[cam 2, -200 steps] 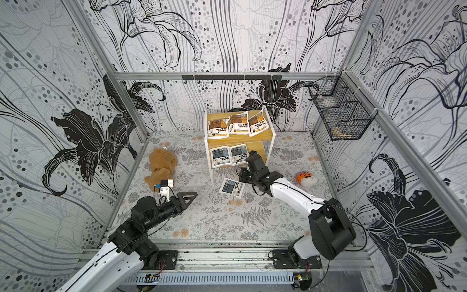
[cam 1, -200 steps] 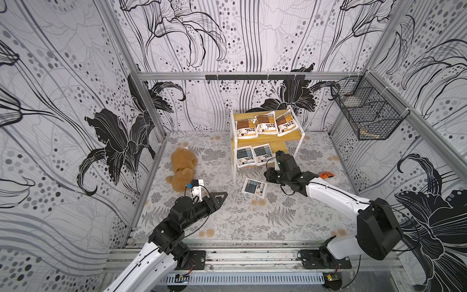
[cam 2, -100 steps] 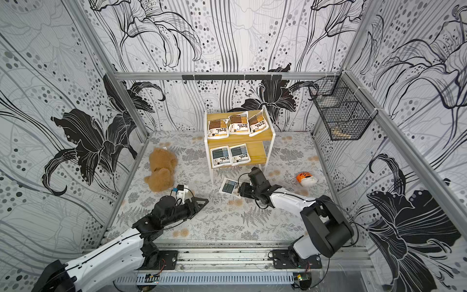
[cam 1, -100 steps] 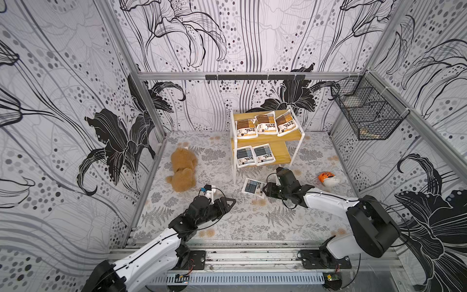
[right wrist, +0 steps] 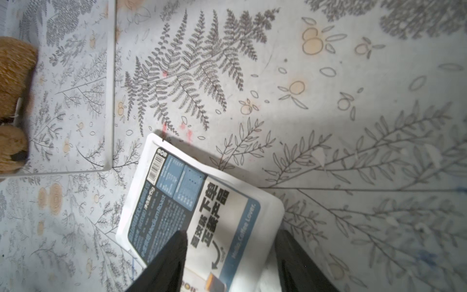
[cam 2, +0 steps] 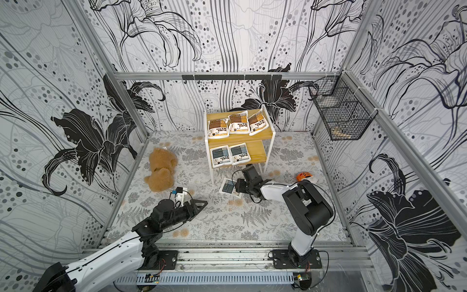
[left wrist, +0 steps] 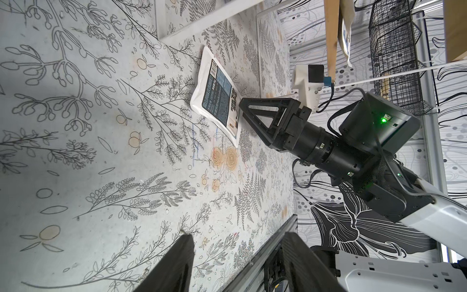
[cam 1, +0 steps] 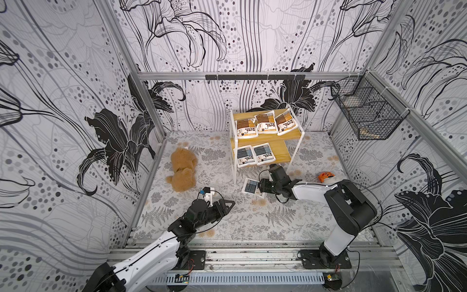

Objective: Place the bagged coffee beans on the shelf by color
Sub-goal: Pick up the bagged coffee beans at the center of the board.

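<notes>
The right arm is folded sharply at the elbow. Its white forearm runs low over the table [cam 1: 252, 222] toward the shelf [cam 1: 285, 137], wrist nearly level. The right gripper [cam 1: 261, 188] is down at the loose grey-blue pouch [cam 1: 251, 186], which lies on the table just in front of the shelf, beside the front leg on the plush bear's [cam 1: 182, 169] side. From the right wrist view its fingers [right wrist: 174, 252] stand spread wide, one over the printed face and the other at the pouch's edge, with nothing pinched.

Over to the left arm: it is stretched forward and low, and the left gripper [cam 1: 231, 202] points toward the shelf while hanging above bare table, well short of it. Its fingers [left wrist: 182, 252] are parted too, with nothing between them.

On the shelf, three brown-orange pouches [cam 1: 265, 124] line the upper board. Two grey-blue pouches [cam 1: 254, 155] sit side by side on the lower board, at its end toward the bear.
</notes>
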### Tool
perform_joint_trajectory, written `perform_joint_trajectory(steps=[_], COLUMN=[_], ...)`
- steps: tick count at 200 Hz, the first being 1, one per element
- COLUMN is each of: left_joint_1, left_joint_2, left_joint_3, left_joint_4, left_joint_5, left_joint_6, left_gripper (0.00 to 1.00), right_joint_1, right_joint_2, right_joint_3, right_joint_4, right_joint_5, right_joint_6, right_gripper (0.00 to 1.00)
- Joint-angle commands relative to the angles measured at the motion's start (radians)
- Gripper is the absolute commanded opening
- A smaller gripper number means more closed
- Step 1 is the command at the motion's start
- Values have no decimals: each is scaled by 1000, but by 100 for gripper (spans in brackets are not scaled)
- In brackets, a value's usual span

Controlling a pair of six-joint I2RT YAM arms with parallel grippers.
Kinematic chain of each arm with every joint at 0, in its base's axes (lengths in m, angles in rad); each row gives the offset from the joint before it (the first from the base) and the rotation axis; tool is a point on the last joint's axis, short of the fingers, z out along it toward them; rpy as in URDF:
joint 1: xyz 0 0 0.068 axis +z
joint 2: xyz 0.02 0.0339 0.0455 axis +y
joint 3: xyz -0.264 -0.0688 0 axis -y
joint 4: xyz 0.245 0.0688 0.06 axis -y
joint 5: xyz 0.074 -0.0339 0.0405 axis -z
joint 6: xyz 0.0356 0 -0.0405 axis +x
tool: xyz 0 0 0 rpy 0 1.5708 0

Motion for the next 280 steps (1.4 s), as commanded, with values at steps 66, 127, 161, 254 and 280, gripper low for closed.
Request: perform_joint_trajectory(steps=[66, 127, 161, 254, 280], left_joint_1=[-2, 14, 74, 181, 190], left_joint_2=[126, 215, 250, 505, 574], left_joint_3=[-13, 10, 31, 76, 94], left_joint_4=[148, 167, 136, 232, 269], left_joint_5=[-1, -11, 2, 56, 68], left_joint_6=[-2, 38, 77, 148, 170], left_gripper=[61, 61, 61, 61, 60], right_joint_1=[141, 274, 196, 129, 147], right_joint_2=[6, -194, -187, 72, 99], right_joint_3=[-155, -231, -190, -54, -74], right_joint_4=[218, 83, 29, 138, 191], right_joint_5=[-178, -60, -51, -132, -173], right_joint_6=[29, 60, 3, -41, -16], right_gripper=[53, 55, 57, 57, 56])
